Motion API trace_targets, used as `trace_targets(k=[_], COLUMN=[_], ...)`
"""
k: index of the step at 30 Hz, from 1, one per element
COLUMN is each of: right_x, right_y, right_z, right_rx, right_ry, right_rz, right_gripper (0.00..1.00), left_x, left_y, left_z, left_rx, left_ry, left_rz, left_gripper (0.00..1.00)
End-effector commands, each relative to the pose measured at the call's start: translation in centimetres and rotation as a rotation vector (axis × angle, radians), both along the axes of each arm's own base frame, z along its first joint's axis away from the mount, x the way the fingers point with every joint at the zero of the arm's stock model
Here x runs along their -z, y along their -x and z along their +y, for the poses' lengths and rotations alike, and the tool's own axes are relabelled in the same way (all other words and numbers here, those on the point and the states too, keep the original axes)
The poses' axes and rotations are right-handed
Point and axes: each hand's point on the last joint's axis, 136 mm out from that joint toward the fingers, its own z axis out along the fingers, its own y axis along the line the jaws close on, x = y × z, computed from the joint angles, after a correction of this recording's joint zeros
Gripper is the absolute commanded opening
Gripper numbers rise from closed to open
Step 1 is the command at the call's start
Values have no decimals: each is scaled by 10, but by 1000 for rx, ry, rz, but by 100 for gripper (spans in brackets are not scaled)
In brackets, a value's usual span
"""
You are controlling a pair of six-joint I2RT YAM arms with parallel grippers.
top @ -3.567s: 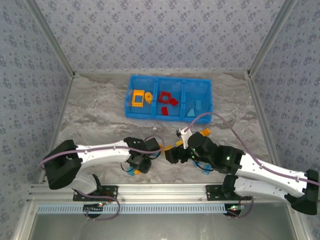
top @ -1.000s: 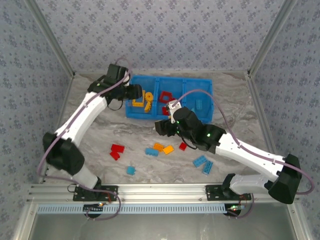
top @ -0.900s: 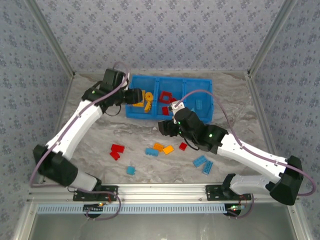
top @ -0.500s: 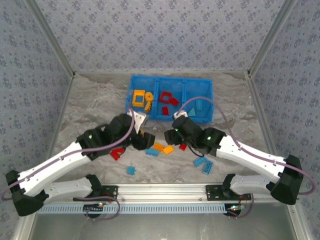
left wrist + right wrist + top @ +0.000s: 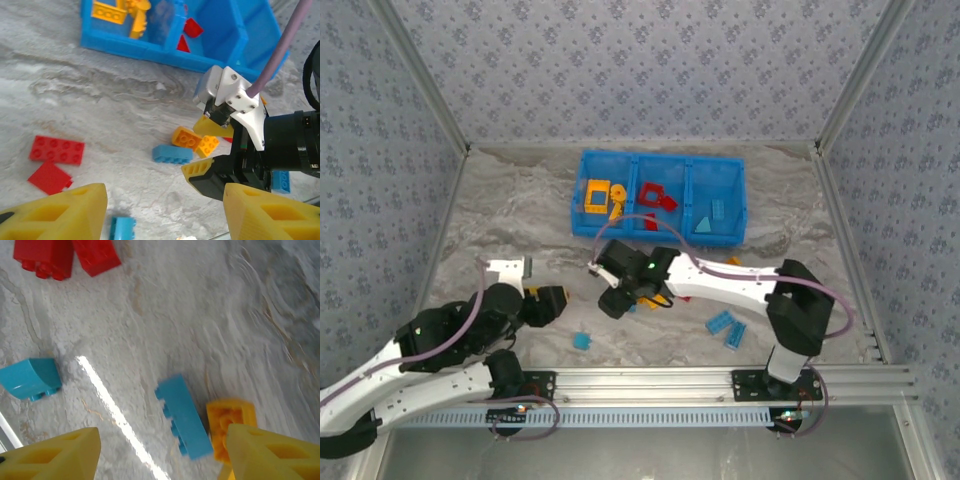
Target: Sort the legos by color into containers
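**While both pairs of jaws stand open and empty, loose legos wait on the desk**

Where the marbled desk (image 5: pixel 500 220) meets the back wall, the bright blue bin (image 5: pixel 660 155) sits with its three compartments in a row. The left one holds orange-yellow legos (image 5: pixel 597 195), the middle one red legos (image 5: pixel 655 197), and the right one light blue legos (image 5: pixel 710 215).

The right jaws reach to the middle of the desk, in front of the bin. Their yellow fingers (image 5: pixel 50 455) are spread wide and grip nothing. Below them a light blue brick (image 5: pixel 182 422) lies just beside an orange brick (image 5: pixel 231 425). The fingertips do not touch the desk.

The left jaws hang over the near left part of the desk, pointing toward the right jaws. Their yellow fingers (image 5: pixel 55 210) are also wide apart, with nothing between them. In the left wrist view, two red pieces (image 5: pixel 56 150) lie together to the left, and a small light blue piece (image 5: pixel 121 227) lies close to the fingers. Two more light blue bricks (image 5: pixel 720 321) rest beside the right arm.
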Motion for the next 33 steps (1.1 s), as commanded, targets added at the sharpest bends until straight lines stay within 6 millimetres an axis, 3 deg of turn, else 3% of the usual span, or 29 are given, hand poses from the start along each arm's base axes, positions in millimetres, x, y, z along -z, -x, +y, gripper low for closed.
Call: trace_targets(k=[1,4,10,21,25,33], right_x=[1,6,37,68,76,82], right_y=[36,64,88,87,85,83], right_z=[18,40,65,86,90,90], right_rx=[-200,-277,-315,-288,-279,-258], right_ry=[19,-19,45,96,103,106], right_rz=[33,52,49,50,59,75], right_gripper=[70,74,77,76,68,43], left_x=[-1,-13,-27,-28,-28,-25], left_y=[2,1,-1,0,0,0], left_z=[29,44,54,59,59,56], left_rx=[-92,-142,-170,-174,-174,-165], left_ry=[-8,13,26,43,39,40], left_rz=[1,-29,-72,-81,-81,-76], left_gripper=[63,64,64,65,65,65])
